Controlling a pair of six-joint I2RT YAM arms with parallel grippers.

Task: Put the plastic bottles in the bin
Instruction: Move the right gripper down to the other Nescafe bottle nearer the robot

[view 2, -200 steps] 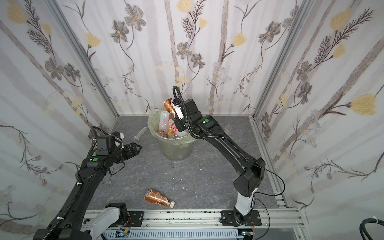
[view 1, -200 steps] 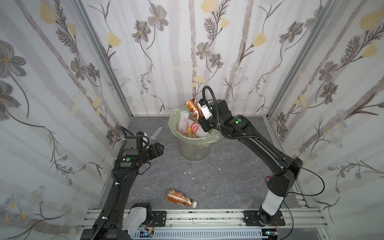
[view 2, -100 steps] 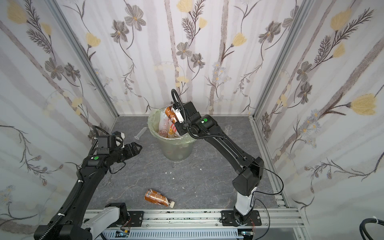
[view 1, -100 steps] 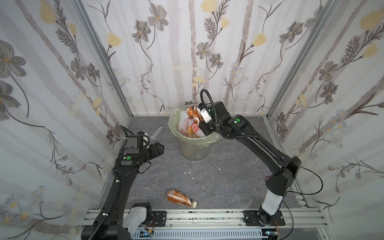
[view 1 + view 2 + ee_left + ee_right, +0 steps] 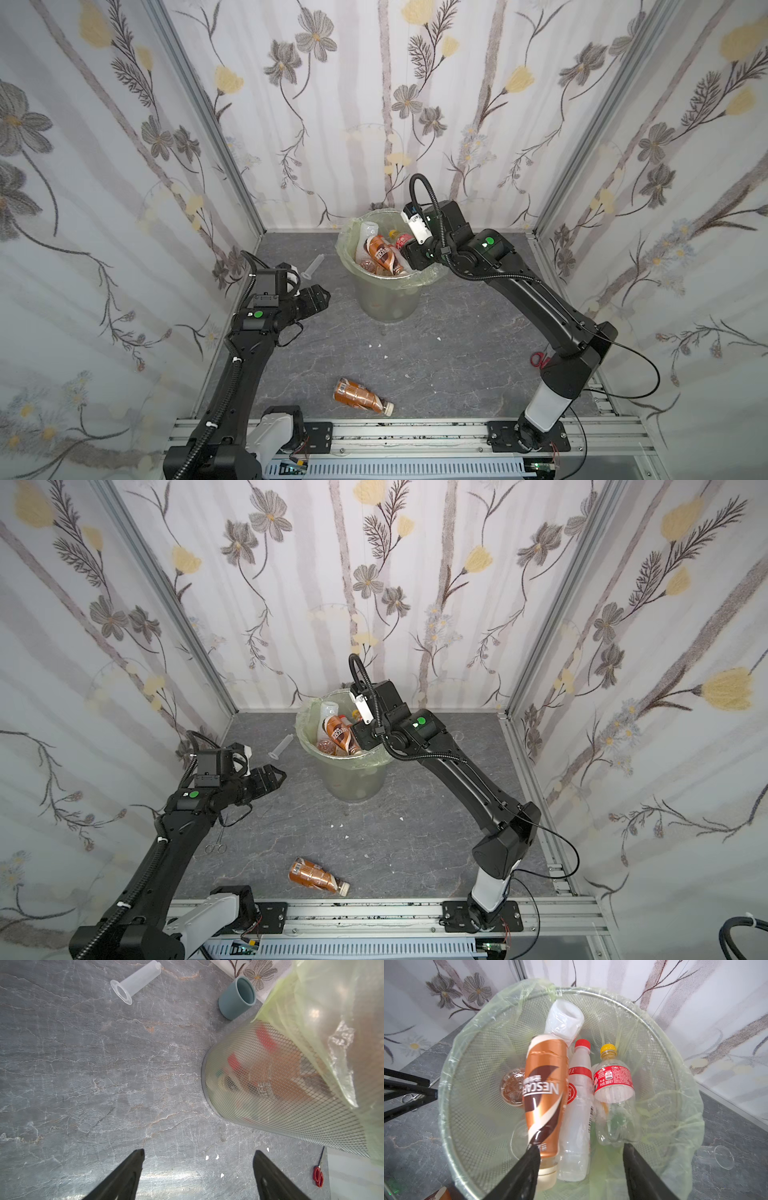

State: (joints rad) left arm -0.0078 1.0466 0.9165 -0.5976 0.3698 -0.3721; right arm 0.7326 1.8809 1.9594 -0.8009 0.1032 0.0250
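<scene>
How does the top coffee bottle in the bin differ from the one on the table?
The binned coffee bottle lies tilted among other bottles in the bin; the loose coffee bottle lies flat on the table. The binned one is beside the right end effector; the loose one is far from it. Both: copper-brown wraps, pale caps.

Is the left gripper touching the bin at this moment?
Apart. In both top views bare floor shows between the left gripper and the bin. The left wrist view shows the same gap.

Bare floor (image 5: pixel 449 357) around the lone copper bottle (image 5: pixel 360 402); bin (image 5: pixel 388 301) mouth crowded with bottles (image 5: pixel 545 1093), syringe (image 5: pixel 313 266) beside it.
</scene>
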